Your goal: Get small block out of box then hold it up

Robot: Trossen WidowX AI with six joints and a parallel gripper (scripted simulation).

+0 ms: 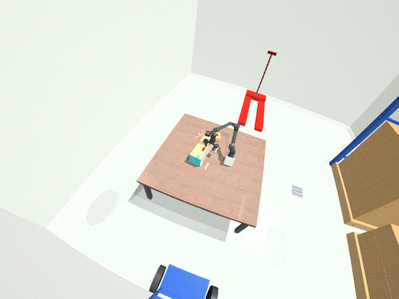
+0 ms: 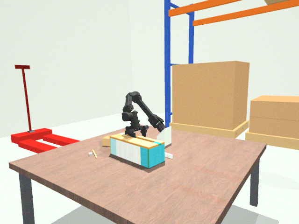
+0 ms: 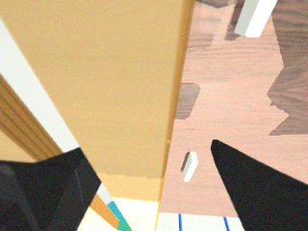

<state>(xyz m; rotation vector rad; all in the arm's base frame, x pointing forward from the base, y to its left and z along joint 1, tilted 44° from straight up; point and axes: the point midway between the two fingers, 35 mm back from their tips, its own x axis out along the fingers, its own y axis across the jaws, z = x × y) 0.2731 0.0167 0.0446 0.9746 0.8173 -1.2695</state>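
The box (image 1: 195, 151) (image 2: 127, 151) (image 3: 125, 96) stands on the table (image 1: 193, 185) (image 2: 101, 185); it has a tan top with a long slot and a teal end. The small red block (image 1: 203, 149) shows inside it in the top view, towards the teal end; it is not visible in the exterior view or the wrist view. My gripper (image 1: 211, 145) (image 2: 139, 136) (image 3: 165, 140) is open and empty, pointing down close over the box top, away from the teal end. One finger is over the top and the other is beyond its long edge. Whether a finger touches the box is unclear.
A white bar (image 1: 206, 166) (image 2: 168, 155) (image 3: 191, 166) lies beside the box; another white bar (image 3: 255, 19) lies nearer me. A tan block (image 1: 218, 136) (image 2: 105, 141) stands past the box's far end, with a thin stick (image 2: 94, 154) and small pale cube (image 2: 90, 154) nearby.
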